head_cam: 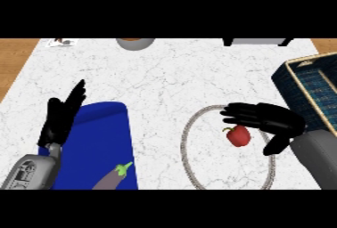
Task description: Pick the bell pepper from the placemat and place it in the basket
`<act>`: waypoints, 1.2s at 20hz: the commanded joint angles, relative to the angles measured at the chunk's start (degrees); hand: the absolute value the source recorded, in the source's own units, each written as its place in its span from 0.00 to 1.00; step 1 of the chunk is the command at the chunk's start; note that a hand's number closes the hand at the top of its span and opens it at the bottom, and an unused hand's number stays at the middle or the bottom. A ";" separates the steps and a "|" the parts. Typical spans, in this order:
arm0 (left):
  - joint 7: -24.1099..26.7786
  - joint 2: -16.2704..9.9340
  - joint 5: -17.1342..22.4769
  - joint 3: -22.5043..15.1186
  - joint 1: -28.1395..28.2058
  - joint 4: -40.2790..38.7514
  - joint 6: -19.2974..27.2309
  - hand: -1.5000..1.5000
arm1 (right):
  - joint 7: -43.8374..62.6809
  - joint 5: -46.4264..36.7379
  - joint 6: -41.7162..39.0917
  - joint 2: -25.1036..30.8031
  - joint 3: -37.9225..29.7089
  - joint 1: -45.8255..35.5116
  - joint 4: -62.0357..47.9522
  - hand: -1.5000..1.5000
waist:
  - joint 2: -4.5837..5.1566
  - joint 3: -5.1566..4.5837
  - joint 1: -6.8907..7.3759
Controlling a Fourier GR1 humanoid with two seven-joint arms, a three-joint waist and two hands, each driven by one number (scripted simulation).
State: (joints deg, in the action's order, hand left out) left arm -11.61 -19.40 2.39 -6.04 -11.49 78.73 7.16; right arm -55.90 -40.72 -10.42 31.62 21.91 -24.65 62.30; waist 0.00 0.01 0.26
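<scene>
Glossy red bell pepper [238, 136] beside open black right hand [270, 120].

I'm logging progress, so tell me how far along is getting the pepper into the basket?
Early stage. Done: the right hand has reached the red pepper, which sits inside the round placemat. In hand: its fingers and thumb are spread around the pepper, not yet closed on it. Left: grasp, lift, carry it to the blue basket at the right, and release. The left hand rests open by the blue mat.
</scene>
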 commanded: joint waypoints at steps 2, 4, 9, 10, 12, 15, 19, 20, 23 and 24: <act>-1.07 0.84 -0.55 1.70 -0.11 1.33 -1.71 0.50 | -1.95 -3.21 -3.54 -2.32 -1.53 -3.12 -4.12 0.00 | 0.04 0.00 0.10; -1.42 -0.40 0.71 3.51 -2.18 -0.82 -4.14 0.50 | -2.86 -5.82 -0.47 -2.83 0.12 -1.25 -5.12 0.00 | 0.07 0.00 0.06; 2.02 1.67 -2.74 3.40 0.96 -0.02 -3.31 0.50 | -2.45 -6.43 -3.80 -3.30 -2.02 -1.36 -3.45 0.00 | 0.01 -0.01 -0.02; -1.71 1.73 -2.33 3.34 3.03 4.99 -2.63 0.50 | -0.17 -7.52 -3.23 -5.16 -1.13 -1.20 -2.59 0.00 | -0.04 0.00 0.12; -0.03 3.11 -2.81 4.52 -2.26 -2.41 -3.53 0.50 | 0.11 -9.20 -2.34 -7.24 -1.55 -2.05 -5.04 0.00 | 0.04 -0.01 -0.11; -1.68 1.00 -2.17 6.26 0.28 1.93 -5.95 0.50 | -0.35 -9.31 -2.94 -7.49 -2.71 -0.26 -3.18 0.00 | -0.02 -0.01 -0.06; 2.22 5.15 -5.39 4.28 -0.90 -3.41 -3.48 0.50 | -1.88 -12.98 2.62 -11.50 -1.64 -3.18 -11.49 0.00 | 0.16 0.00 0.04; -0.81 2.92 -3.64 5.60 1.97 3.33 -5.86 0.50 | -2.64 -14.09 1.52 -8.91 -2.07 -2.02 -8.62 1.00 | 0.01 0.00 0.07; -1.00 6.03 -6.10 4.47 -3.39 -2.60 -2.40 0.50 | -5.80 -13.44 6.01 -7.65 -3.29 -3.32 -8.27 1.00 | 0.12 0.01 -0.17; -0.20 5.21 -5.02 4.69 -0.51 -0.46 -4.31 0.50 | -6.22 -14.71 9.49 -9.73 -2.37 -1.83 -10.01 1.00 | 0.10 0.02 0.13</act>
State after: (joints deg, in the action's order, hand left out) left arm -12.55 -15.31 -2.25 -1.00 -12.74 78.49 3.14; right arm -57.69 -53.33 -6.72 23.72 19.65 -26.11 54.72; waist -0.12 -0.33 0.11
